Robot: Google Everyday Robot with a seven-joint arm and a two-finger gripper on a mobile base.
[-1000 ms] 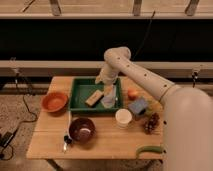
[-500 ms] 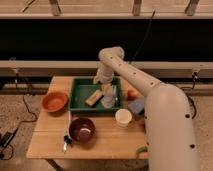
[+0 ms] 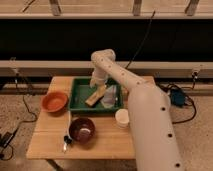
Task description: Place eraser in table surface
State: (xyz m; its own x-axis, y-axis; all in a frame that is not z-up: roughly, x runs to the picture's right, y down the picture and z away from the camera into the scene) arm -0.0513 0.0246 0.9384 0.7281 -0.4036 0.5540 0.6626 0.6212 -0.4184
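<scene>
The eraser (image 3: 95,97), a tan block, lies at an angle inside the green tray (image 3: 79,102), near its middle. My gripper (image 3: 96,85) hangs from the arm's elbow down into the tray, just above the eraser's far end. I cannot tell whether it touches the eraser. The light wooden table surface (image 3: 50,137) carries the tray and everything else. My white arm crosses the right side of the table and hides what lies there.
A clear plastic item (image 3: 110,95) lies in the tray to the right of the eraser. An orange bowl (image 3: 54,101) stands left of the tray, a dark brown bowl (image 3: 82,129) at the front, a white cup (image 3: 122,118) beside my arm. A small dark object (image 3: 66,141) lies by the brown bowl.
My arm has swung left and the gripper has come down over the eraser in the tray. The arm now covers the things on the table's right side.
</scene>
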